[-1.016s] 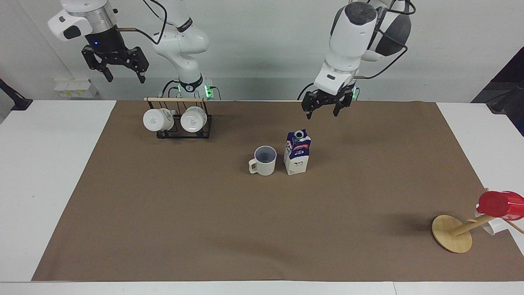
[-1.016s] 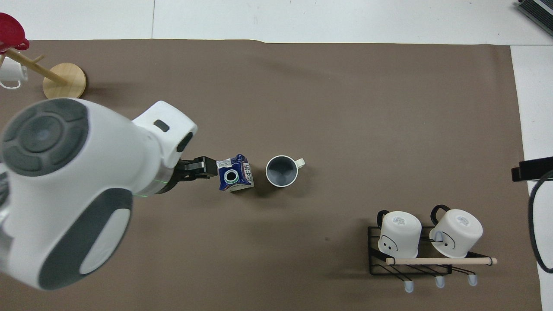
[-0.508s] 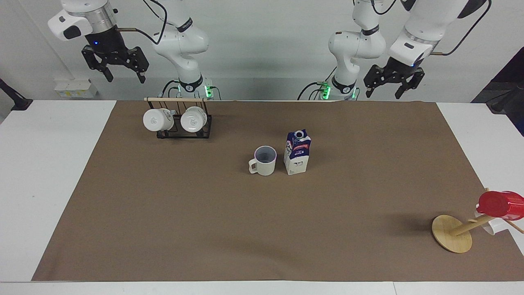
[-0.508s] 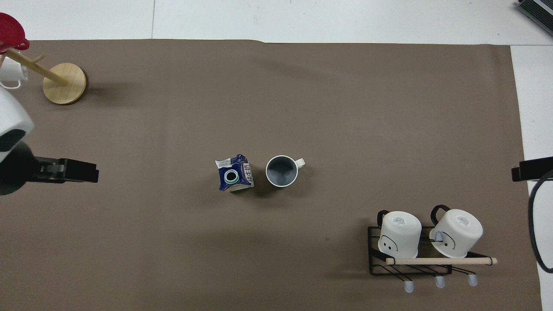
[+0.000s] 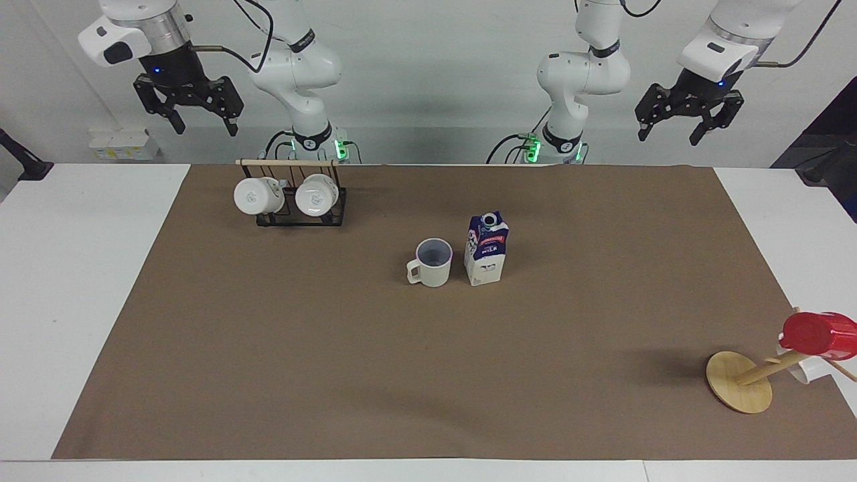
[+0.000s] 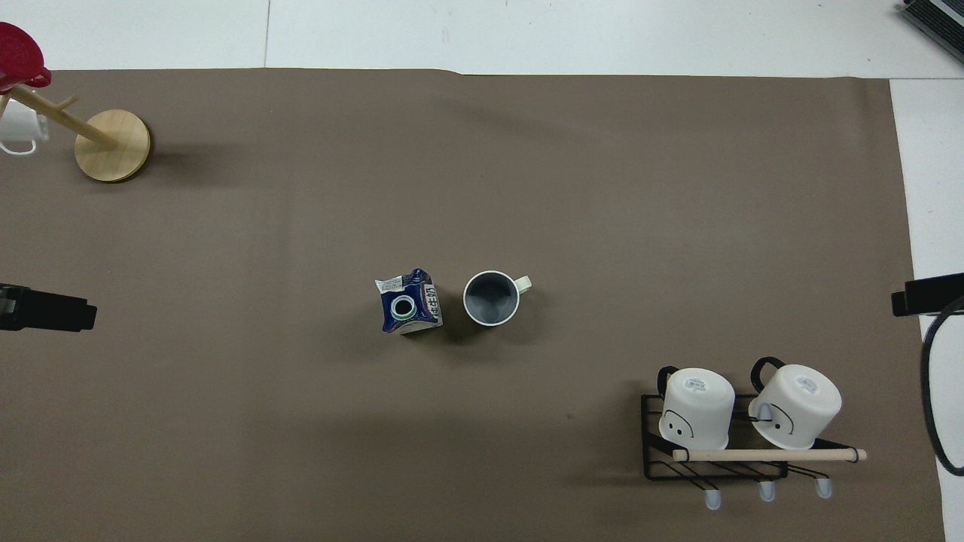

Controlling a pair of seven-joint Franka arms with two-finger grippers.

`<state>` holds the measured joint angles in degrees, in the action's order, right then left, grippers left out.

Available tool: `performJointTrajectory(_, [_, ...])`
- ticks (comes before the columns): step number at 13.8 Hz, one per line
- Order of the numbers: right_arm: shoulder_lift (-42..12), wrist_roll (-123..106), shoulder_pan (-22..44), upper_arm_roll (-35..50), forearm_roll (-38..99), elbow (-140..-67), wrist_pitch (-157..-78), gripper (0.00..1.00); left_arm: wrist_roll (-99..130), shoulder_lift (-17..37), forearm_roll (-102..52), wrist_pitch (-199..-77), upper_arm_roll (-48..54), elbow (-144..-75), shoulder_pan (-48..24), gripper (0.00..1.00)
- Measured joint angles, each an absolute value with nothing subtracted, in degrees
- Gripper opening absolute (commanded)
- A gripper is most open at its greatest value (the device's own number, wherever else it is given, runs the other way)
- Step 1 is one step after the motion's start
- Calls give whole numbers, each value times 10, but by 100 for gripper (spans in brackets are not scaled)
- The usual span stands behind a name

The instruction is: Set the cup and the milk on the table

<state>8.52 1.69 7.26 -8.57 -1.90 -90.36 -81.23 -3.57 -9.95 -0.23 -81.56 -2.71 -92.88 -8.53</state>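
Observation:
The cream-beige cup [image 5: 432,262] [image 6: 492,298] stands upright on the brown sheet of the table [image 5: 335,348] [image 6: 602,188], its squared handle toward the right arm's end. The milk carton [image 5: 487,248] [image 6: 407,302] stands upright right beside it, toward the left arm's end, a small gap between them. My left gripper [image 5: 686,124] [image 6: 75,315] is open and empty, raised high near its base. My right gripper [image 5: 202,116] is open and empty, raised high above the table's edge near the mug rack; in the overhead view only its tip [image 6: 915,293] shows.
A black wire rack [image 5: 301,204] [image 6: 715,452] with two glossy white mugs stands near the right arm's base. A tilted wooden mug tree [image 5: 743,385] [image 6: 113,143] with a red cup [image 5: 818,333] [image 6: 19,56] stands at the left arm's end, farthest from the robots.
My left arm has drawn up and away from the milk carton to its own end of the table. The carton, cup and right arm have not moved.

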Motion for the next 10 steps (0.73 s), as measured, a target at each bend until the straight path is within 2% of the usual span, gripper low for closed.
performJointTrajectory(10, [85, 17, 73, -86, -19, -904, -812, 100, -38, -99, -2, -808, -28, -926, -72, 100])
